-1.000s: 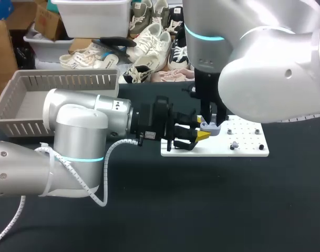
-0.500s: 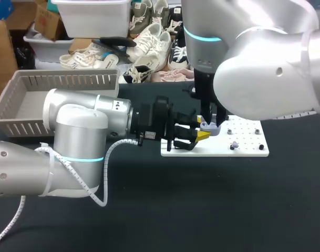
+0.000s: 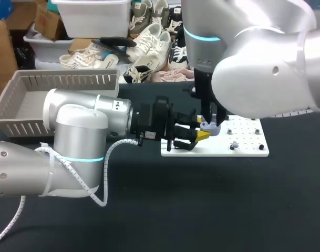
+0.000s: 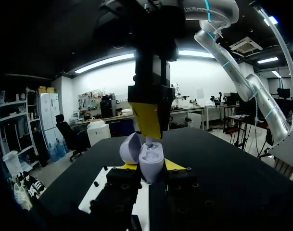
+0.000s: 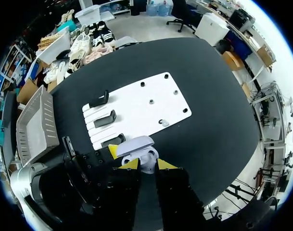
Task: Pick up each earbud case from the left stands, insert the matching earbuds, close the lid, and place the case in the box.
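Over the plate's left end: we see the case (image 4: 151, 161), lavender, held just above the white plate (image 3: 246, 147), about mid-table.
Case lid: the lid (image 4: 129, 147) stands open, tipped back to one side of the case's body; the pale inside of the body faces up.
Left arm: ours comes in low from the left and lies nearly level with the table, its wrist pointing toward the plate.
Left gripper: the left gripper (image 4: 150, 167) has its yellow tips on either side of the case's body and grips it between them.
Right arm: ours comes in from the upper right and points straight down over the case.
Right gripper: the right gripper (image 5: 143, 164) hangs directly above the open case, tips set narrow, with a small white earbud (image 4: 148, 141) pinched between them; the earbud's lower end is at the case's opening.
Stands: three black stands (image 5: 105, 118) sit in a row along the plate's left end, the nearest just beside the case.
Small object: one small object (image 5: 164, 123) rests on the plate, well apart from the stands; we cannot tell what it is.
Box: the grey slatted box (image 3: 65, 80) sits at the table's far left, well apart from the plate.
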{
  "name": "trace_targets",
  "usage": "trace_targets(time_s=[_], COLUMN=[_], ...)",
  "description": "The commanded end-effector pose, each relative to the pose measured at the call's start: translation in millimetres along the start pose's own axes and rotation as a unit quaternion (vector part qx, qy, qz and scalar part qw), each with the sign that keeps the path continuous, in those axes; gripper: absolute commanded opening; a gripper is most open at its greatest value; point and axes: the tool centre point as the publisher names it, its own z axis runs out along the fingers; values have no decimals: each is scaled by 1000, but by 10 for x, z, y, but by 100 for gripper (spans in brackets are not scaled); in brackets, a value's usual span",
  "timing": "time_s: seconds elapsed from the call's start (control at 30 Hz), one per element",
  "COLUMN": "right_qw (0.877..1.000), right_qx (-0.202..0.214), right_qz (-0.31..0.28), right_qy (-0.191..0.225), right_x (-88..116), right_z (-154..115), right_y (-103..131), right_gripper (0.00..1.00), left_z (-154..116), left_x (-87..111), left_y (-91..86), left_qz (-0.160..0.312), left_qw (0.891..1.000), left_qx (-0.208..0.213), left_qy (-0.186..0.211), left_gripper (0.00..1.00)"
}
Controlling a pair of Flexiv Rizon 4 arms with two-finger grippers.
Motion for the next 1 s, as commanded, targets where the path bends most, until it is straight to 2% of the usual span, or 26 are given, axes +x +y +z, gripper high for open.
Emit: trace_targets(time_s=[0.03, 1.0], right_qw=[1000, 1000], right_qx=[3, 6], right_qz=[2, 12], right_qy=[2, 22], right_x=[-25, -10], right_z=[22, 133], right_y=[8, -8], right_gripper=[0, 0], left_z=[1, 1], left_x=[8, 8], left_y=[2, 2], left_qz=[0, 0], left_qw=[1000, 1000], left_qx=[0, 0], left_qy=[-1, -1], left_gripper=[0, 0])
